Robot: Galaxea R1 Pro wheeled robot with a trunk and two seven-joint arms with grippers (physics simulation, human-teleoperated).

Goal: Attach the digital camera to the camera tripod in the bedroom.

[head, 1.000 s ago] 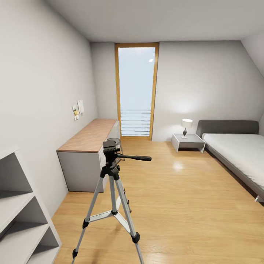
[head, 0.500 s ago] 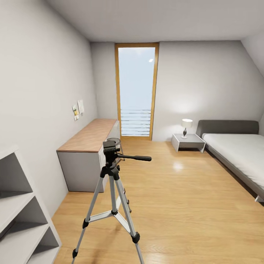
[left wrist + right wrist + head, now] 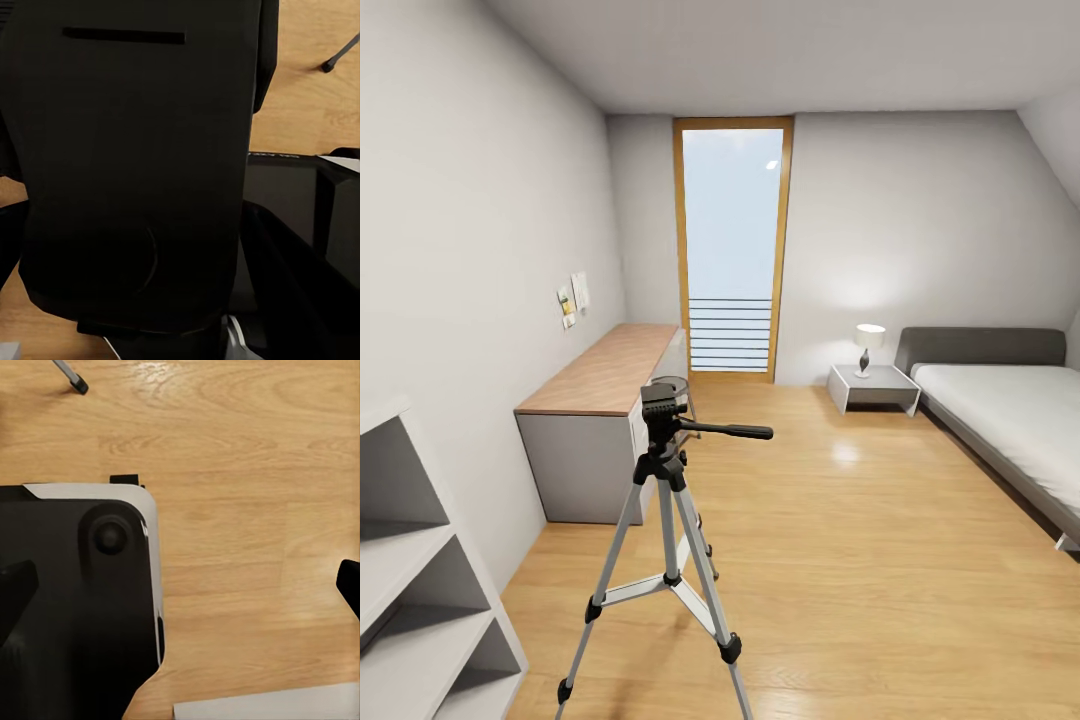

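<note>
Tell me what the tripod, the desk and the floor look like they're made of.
The camera tripod: legs look like silver-grey metal with a dull sheen; joints, feet, head and pan handle look matte black, probably plastic. The desk: top looks like wood or wood-look laminate in a warm brown, over flat grey panels, material unclear. The floor: light wood planks with visible grain and a soft glossy reflection.

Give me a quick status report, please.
Grippers: state unreadable. Camera tripod upright on the floor, head bare, no camera mounted. Desk close behind it, bed far right.
</note>
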